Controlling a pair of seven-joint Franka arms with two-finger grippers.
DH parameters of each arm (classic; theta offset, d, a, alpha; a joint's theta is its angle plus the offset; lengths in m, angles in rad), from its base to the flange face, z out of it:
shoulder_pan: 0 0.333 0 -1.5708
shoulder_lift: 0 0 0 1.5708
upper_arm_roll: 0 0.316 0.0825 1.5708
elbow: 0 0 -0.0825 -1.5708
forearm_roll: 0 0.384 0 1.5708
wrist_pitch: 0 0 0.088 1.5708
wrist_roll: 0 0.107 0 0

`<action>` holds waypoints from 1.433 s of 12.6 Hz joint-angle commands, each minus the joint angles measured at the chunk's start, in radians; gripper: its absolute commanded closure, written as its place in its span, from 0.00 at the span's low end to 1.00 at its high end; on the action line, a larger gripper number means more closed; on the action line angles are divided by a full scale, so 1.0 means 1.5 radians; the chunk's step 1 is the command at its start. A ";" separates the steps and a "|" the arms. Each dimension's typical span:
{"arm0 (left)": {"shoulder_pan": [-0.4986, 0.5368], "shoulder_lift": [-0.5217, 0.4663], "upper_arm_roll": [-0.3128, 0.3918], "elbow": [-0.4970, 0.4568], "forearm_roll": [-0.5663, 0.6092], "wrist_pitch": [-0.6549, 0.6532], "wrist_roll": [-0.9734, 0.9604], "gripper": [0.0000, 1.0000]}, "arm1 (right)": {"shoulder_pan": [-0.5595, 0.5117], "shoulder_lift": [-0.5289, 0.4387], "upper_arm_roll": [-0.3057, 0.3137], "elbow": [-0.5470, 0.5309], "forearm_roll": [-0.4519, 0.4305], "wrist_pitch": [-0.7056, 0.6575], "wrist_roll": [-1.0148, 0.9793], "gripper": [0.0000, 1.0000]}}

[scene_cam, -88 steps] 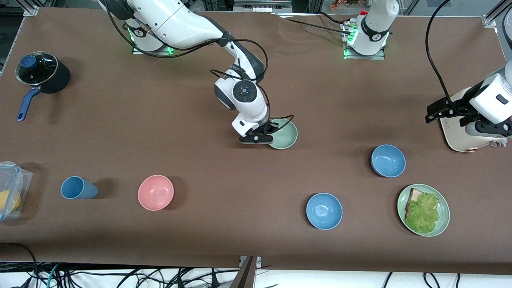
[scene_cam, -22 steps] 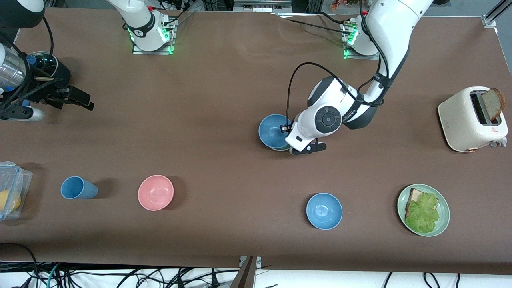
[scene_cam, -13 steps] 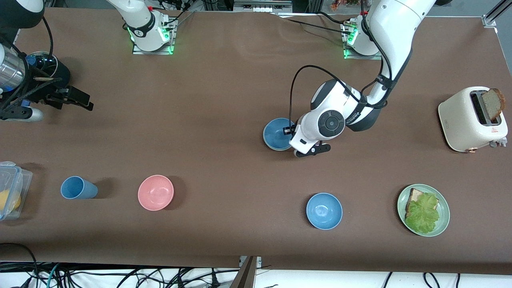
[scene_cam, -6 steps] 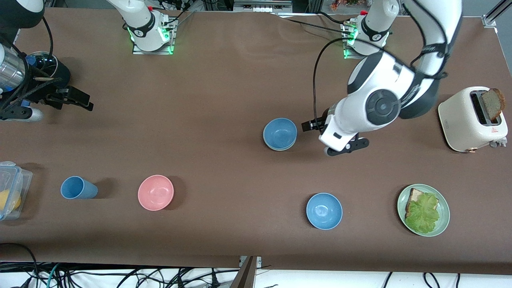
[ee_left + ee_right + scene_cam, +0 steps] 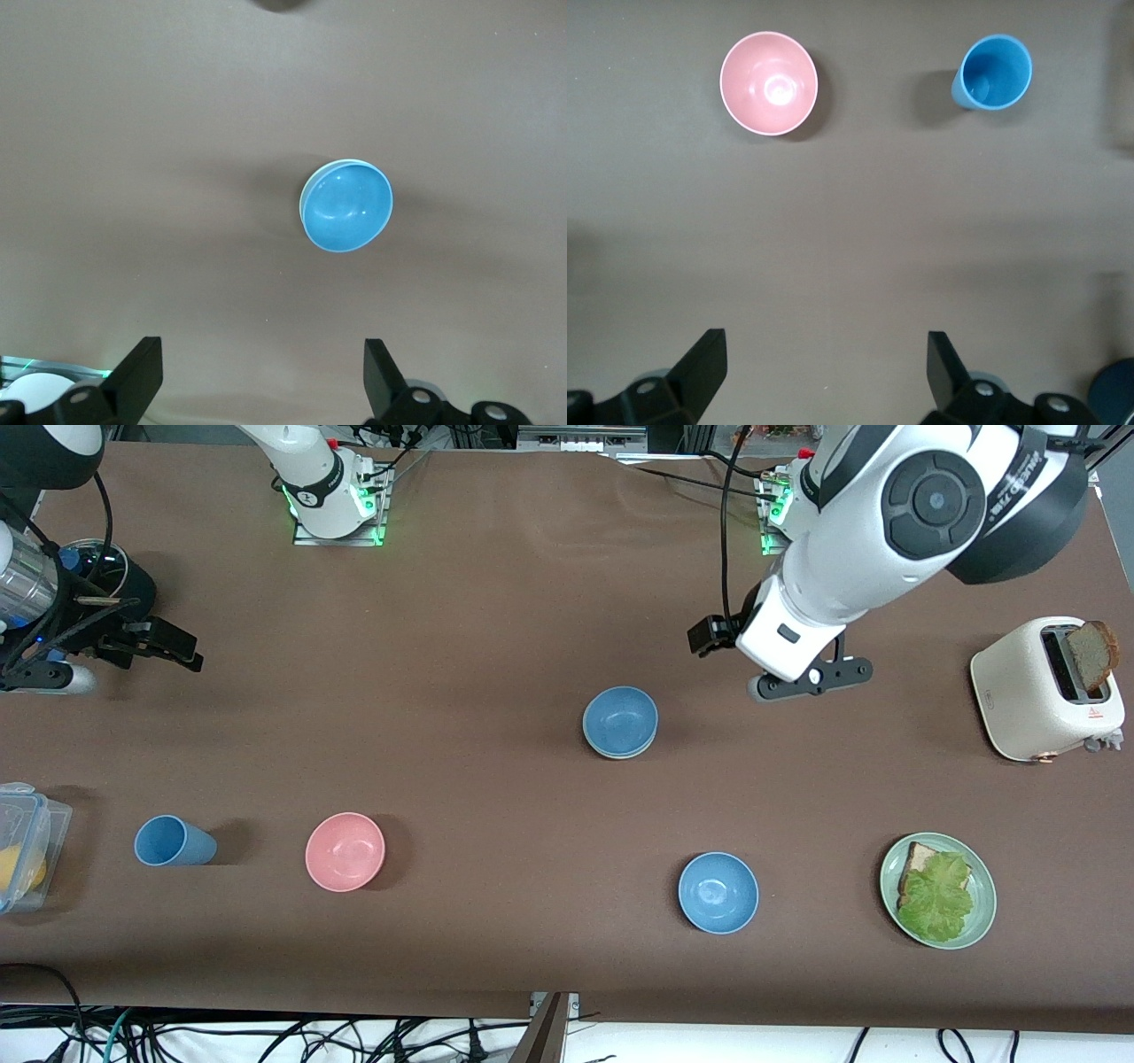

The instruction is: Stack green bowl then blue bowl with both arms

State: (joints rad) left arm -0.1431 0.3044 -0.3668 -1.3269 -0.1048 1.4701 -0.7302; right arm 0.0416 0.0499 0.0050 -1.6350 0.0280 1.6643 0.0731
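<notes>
The blue bowl (image 5: 620,719) sits nested in the green bowl (image 5: 613,755) at mid table; only a thin pale rim of the green bowl shows. Both also show in the left wrist view: the blue bowl (image 5: 347,205) with the green rim (image 5: 317,175) around it. My left gripper (image 5: 802,682) is open and empty, high over the table between the stack and the left arm's base, apart from the stack. It also shows in the left wrist view (image 5: 261,382). My right gripper (image 5: 53,680) waits open and empty at the right arm's end, and shows in the right wrist view (image 5: 824,372).
A second blue bowl (image 5: 718,892) and a green plate (image 5: 982,921) with bread and lettuce lie nearer the front camera. A pink bowl (image 5: 345,851), a blue cup (image 5: 173,841) and a plastic box (image 5: 22,846) lie toward the right arm's end. A toaster (image 5: 1019,691) and a pot (image 5: 106,589) stand at opposite ends.
The left gripper let go of the blue bowl in the green bowl, then rose and drew back toward its base. The right arm rose and moved aside.
</notes>
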 commanded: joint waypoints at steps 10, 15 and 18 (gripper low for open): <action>0.062 -0.228 0.203 -0.264 0.095 0.084 0.492 0.00 | -0.002 -0.008 0.007 -0.003 -0.009 0.022 -0.084 0.00; 0.045 -0.214 0.233 -0.243 0.126 0.088 0.505 0.00 | -0.002 -0.008 0.007 -0.003 -0.009 0.022 -0.085 0.00; 0.053 -0.217 0.232 -0.243 0.056 0.084 0.484 0.00 | -0.002 -0.008 0.007 -0.003 -0.009 0.023 -0.085 0.00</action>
State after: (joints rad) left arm -0.0662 -0.0163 -0.0229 -1.7006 0.0082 1.5996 -0.0011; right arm 0.0421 0.0499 0.0136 -1.6350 0.0172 1.6968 -0.0381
